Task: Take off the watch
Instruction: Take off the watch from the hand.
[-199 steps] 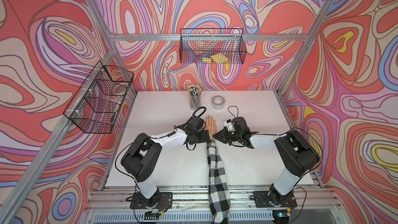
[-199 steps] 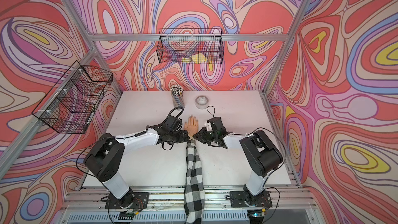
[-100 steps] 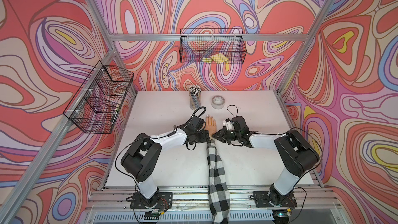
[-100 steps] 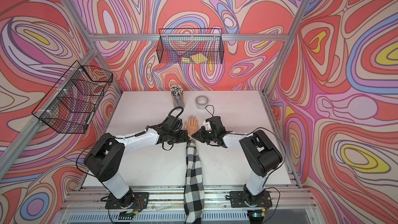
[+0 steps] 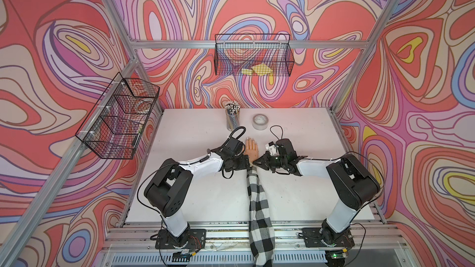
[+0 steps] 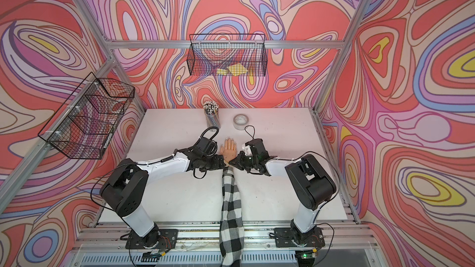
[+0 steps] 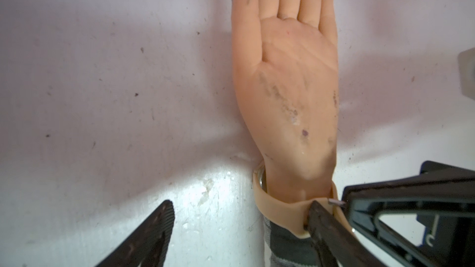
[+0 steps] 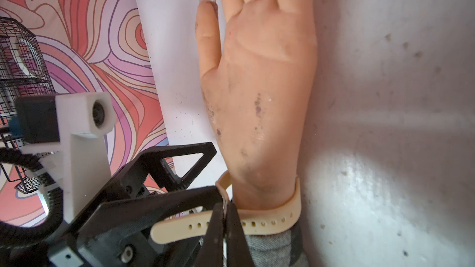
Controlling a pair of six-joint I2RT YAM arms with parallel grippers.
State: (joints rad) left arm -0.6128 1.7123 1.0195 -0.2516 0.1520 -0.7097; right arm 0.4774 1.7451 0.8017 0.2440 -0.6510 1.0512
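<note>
White desk inside swirl-patterned walls, inspected from near edge to far. A checked sleeve (image 5: 258,201) crosses the near edge at its middle and runs to mid-desk. It ends at the wrist of a mannequin hand (image 5: 250,147) that lies palm up, fingers toward the far edge.

Finding: the watch (image 8: 272,220) is still looped around that wrist, its metal case rim on the side against the desk. Whether the buckle pin has left its hole cannot be told.

Change noted: over the past second the right gripper (image 8: 225,217) has drawn its jaws fully together on the strap's free, perforated tail, just beside the buckle. Before that they stood slightly apart. The left gripper (image 7: 240,204) is unaltered: jaws wide, straddling the wrist, one finger (image 7: 323,227) bearing on the strap at the buckle.

Assessment: the tail is now secured and the buckle held down, so drawing the tail back to free the pin appears to be the step in hand. Removal is not yet done.

Near the far edge stand a pencil cup (image 5: 232,119) and a tape roll (image 5: 260,122), well apart from the work.
</note>
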